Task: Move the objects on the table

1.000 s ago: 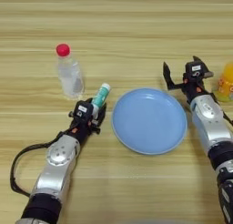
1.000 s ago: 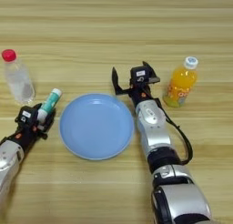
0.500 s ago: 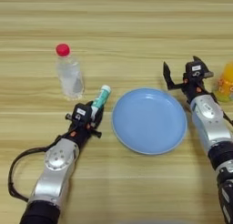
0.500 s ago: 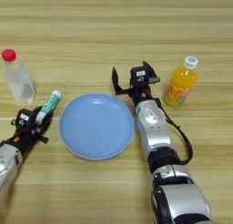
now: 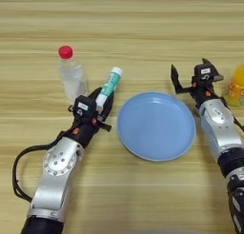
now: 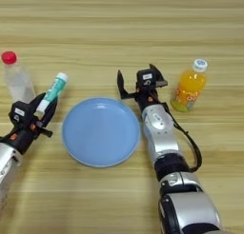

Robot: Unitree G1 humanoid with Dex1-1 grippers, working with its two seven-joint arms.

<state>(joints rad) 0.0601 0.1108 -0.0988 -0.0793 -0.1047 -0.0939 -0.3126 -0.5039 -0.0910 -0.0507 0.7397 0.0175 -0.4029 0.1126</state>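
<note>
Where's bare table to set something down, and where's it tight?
Free: the table's far strip beyond everything, and the near stretch between the two arms, below the blue plate. Tight: left hand holds the tube between clear bottle and plate; right hand sits between plate and orange bottle.

Light wooden table (image 5: 143,33) — long plank grain, evenly lit.

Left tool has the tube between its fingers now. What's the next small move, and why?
Probably lift the left tool a little and carry the white-capped tube right toward the blue plate. The fingers sit either side of the tube's lower end, the red-capped bottle stands close on the left, and the plate lies open just to the right. The right tool is open beyond the plate.
</note>
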